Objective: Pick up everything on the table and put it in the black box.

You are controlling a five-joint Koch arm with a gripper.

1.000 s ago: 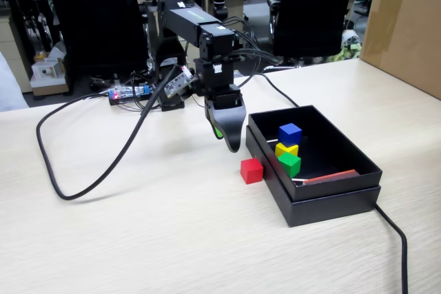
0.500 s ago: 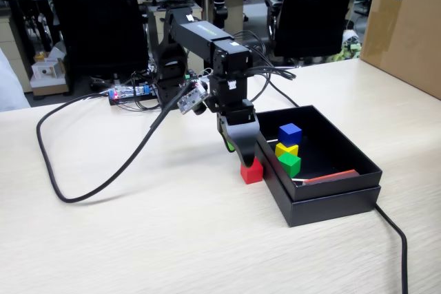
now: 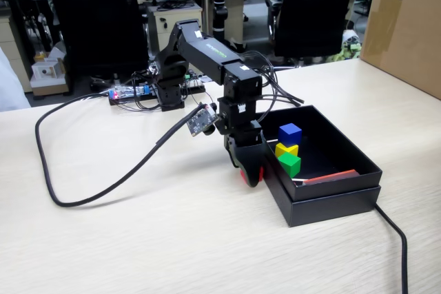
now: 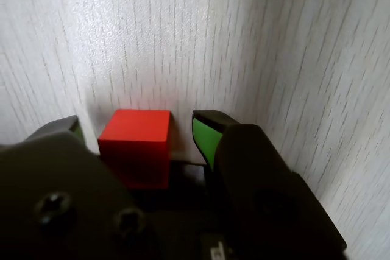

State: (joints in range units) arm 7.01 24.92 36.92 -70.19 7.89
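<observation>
While the red cube point(image 4: 135, 144) sat on the surface point(image 3: 138, 239) just beside the near-left wall of the box point(image 3: 324, 201), the hand point(image 4: 137, 129) stood over it, pointed nearly straight down. In the wrist view its jaws were apart, one on each side of the cube: the green-padded finger point(image 4: 203, 138) showed a thin gap to the cube's right face, while the left finger's point(image 4: 61, 127) contact could not be told. No grip was made yet, as judged from that gap.

In the fixed view the hand point(image 3: 251, 173) hid most of the cube point(image 3: 244, 177); only a red sliver showed at its lower edge. The steep approach made sense: the cube lay so close to the box wall that a slanted hand would likely have struck the rim. The jaws seemed lined up with the cube's flat sides, which should let the pads close squarely.

Box contents: blue cube point(image 3: 290, 133) toward the back, yellow cube point(image 3: 284, 149) in front of it, green cube point(image 3: 290, 163) nearest, the three close together in a short row near the left wall. A thin reddish strip point(image 3: 331, 176) lay along the front wall; what it was could not be told. The rest of the floor was bare.

Judged progress: three of four cubes in, the red one the last, awaiting closure and lift over the wall
</observation>
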